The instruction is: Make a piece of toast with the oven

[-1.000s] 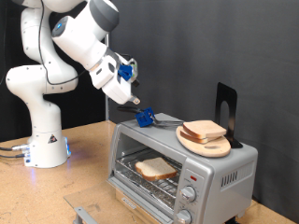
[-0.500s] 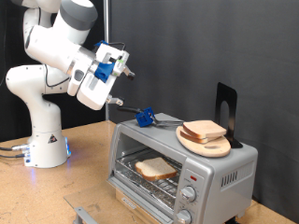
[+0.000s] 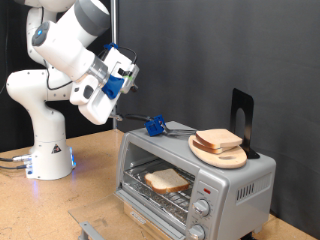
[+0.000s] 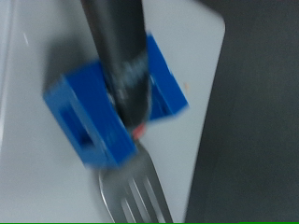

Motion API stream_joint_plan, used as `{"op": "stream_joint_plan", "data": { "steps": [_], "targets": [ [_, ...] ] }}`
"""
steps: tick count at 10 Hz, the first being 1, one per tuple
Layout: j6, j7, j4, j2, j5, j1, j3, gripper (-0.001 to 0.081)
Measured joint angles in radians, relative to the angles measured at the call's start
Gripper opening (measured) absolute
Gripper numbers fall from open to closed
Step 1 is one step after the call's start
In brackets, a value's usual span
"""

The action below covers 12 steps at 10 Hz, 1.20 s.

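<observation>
A slice of toast (image 3: 165, 180) lies on the wire rack inside the silver oven (image 3: 235, 185), whose glass door hangs open. Two more slices rest on a round wooden board (image 3: 222, 156) on the oven's top. Also on the oven's top lies a fork with a blue block (image 3: 155, 125) on its handle. My gripper (image 3: 122, 72) hovers in the air towards the exterior view's left of the oven, above the fork and apart from it. The wrist view shows the blue block (image 4: 103, 117) and the fork tines (image 4: 135, 194) close up, with no fingers in it.
A black upright stand (image 3: 241, 115) sits at the back right of the oven's top. The oven's knobs (image 3: 204, 208) are on its front right. The arm's white base (image 3: 48, 150) stands on the wooden table (image 3: 40, 210) at the left, and the grey handle of the oven's open door shows at the front.
My gripper has swung to the left, turning as it went. The fork, all three slices and the oven stayed put.
</observation>
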Motion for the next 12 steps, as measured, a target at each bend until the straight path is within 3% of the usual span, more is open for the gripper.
{"op": "stream_joint_plan", "data": {
  "steps": [2,6,8,12],
  "targets": [
    [-0.058,-0.001,0.034,0.058,-0.085,-0.031,-0.03,0.0808],
    [-0.063,-0.023,0.038,0.077,-0.083,-0.042,-0.054,0.0808],
    [-0.023,-0.074,0.029,0.096,-0.071,-0.069,-0.097,0.0808],
    [0.069,-0.176,0.042,0.212,-0.087,-0.122,-0.153,0.0808]
  ]
}}
